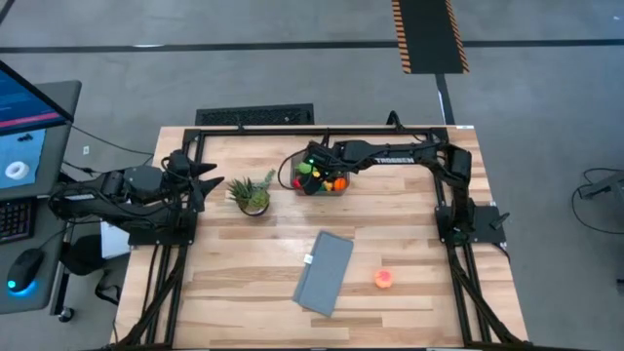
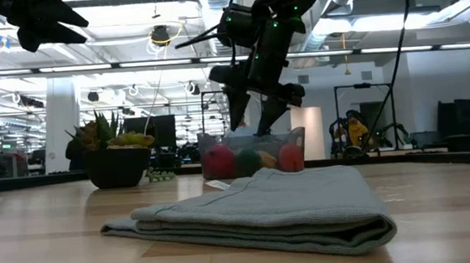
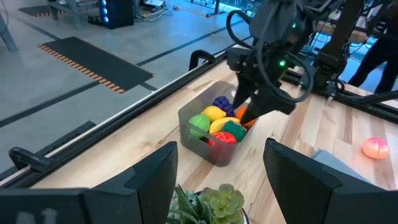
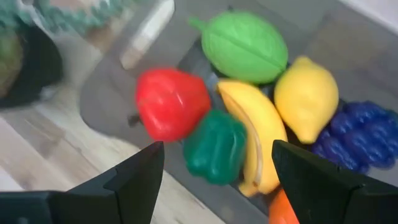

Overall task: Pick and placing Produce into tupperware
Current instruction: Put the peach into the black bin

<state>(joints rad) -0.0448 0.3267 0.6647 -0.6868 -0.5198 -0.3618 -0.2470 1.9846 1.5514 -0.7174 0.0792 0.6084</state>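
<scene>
Over the tupperware point(image 1: 322, 181) near the table's point(image 1: 409, 292) far edge hangs the right hand point(image 1: 314, 168), fingers apart and empty. Inside the tub lie a light green fruit point(image 4: 244, 46), a lemon point(image 4: 306, 98), a banana point(image 4: 259, 140), a red pepper point(image 4: 170, 103), a dark green pepper point(image 4: 215, 147) and purple grapes point(image 4: 352, 134). A pink fruit point(image 1: 384, 279) sits well apart on the bare wood, near a folded grey cloth point(image 1: 324, 272). The left hand point(image 1: 208, 180), partly open and empty, waits beside the potted succulent point(image 1: 252, 194).

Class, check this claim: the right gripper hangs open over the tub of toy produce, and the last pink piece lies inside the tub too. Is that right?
Not quite. The high view shows the pink piece lying on the table, outside the tub. The right gripper does hang open over it.
</scene>
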